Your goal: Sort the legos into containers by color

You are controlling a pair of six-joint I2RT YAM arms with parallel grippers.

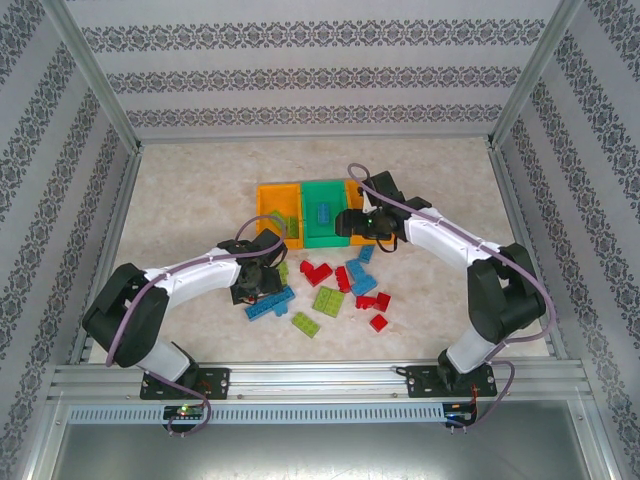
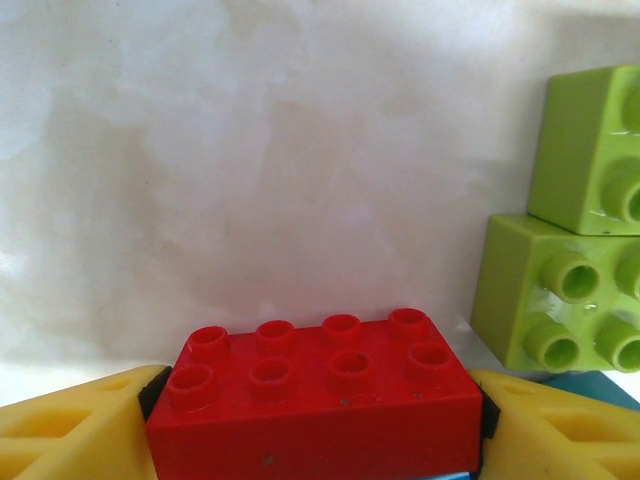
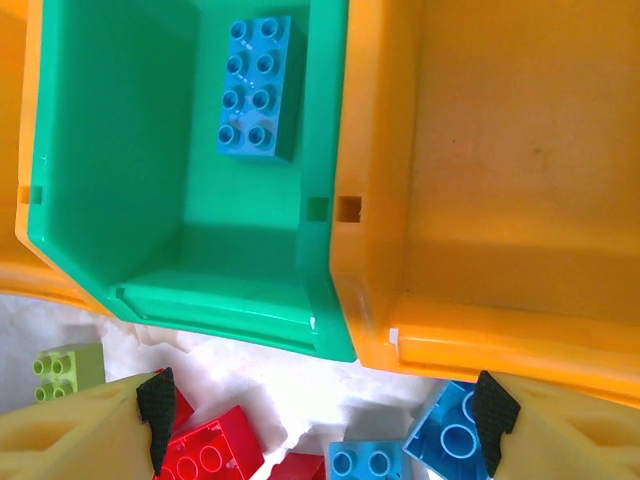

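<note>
Shows the left tool (image 2: pixel 320 430) pinching a red brick (image 2: pixel 320 390) by its ends, light green bricks (image 2: pixel 570 290) at 3 o'clock. Shows the right tool (image 3: pixel 320 415) spread (nothing between its pads) over the containers' (image 3: pixel 470 340) near rim. Places one blue brick (image 3: pixel 256 88) inside the green bin (image 3: pixel 130 200); loose legos (image 1: pixel 340 285) on the surface (image 1: pixel 200 200) at 6 o'clock.

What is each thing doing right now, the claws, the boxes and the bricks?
Left claw: shut on a red brick, pads against both its ends.
Right claw: open, holding nothing.
Green bin: one blue brick lying flat inside, studs up.
Right orange bin: bare inside where it shows.
Loose bricks: lying unsorted on the table.
</note>
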